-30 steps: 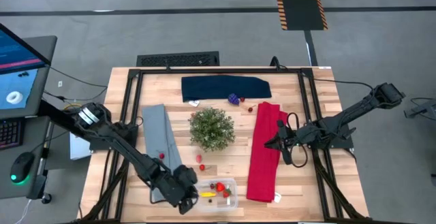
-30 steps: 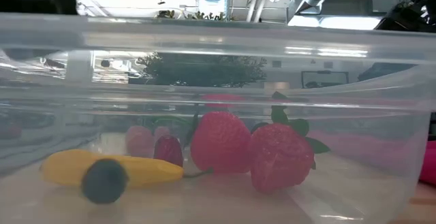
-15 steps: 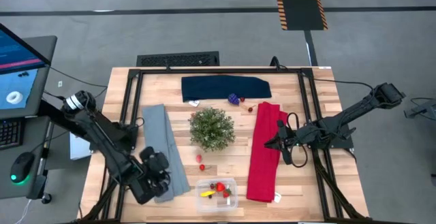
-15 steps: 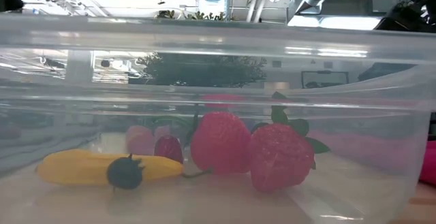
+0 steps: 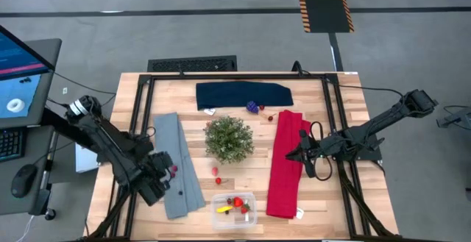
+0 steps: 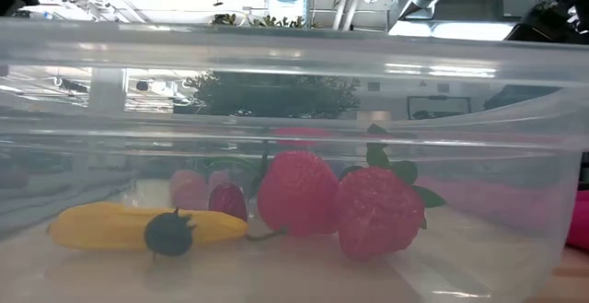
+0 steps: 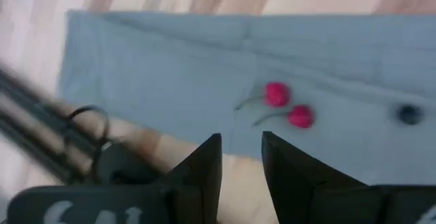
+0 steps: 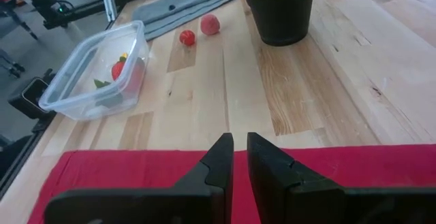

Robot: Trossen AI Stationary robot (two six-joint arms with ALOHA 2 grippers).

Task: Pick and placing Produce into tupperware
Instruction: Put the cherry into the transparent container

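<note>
The clear tupperware (image 5: 234, 210) stands at the table's near edge. In it lie two strawberries (image 6: 297, 192), a yellow piece (image 6: 110, 227) and a dark berry (image 6: 168, 234). My left gripper (image 7: 242, 152) hovers open over the grey cloth (image 5: 176, 154). Just ahead of its fingers, two red cherries (image 7: 276, 94) and a dark berry (image 7: 407, 114) lie on that cloth. Two red pieces (image 5: 216, 176) lie on the wood near the plant. A purple grape cluster (image 5: 252, 107) sits by the navy cloth. My right gripper (image 8: 240, 152) waits above the red cloth (image 5: 287, 165) with a narrow gap between its fingers and nothing in it.
A bushy potted plant (image 5: 229, 139) stands at mid-table between the grey and red cloths. A folded navy cloth (image 5: 243, 95) lies at the far side. Black frame rails (image 5: 140, 124) run along the table's left and right sides. Bare wood (image 5: 243, 176) lies between the plant and the tupperware.
My left gripper has left the tupperware's left end and gone up and toward the table's left edge. It has tipped to point more steeply down and now hangs over the grey cloth. The dark berry has dropped inside the tupperware and come to rest in front of the yellow piece.
</note>
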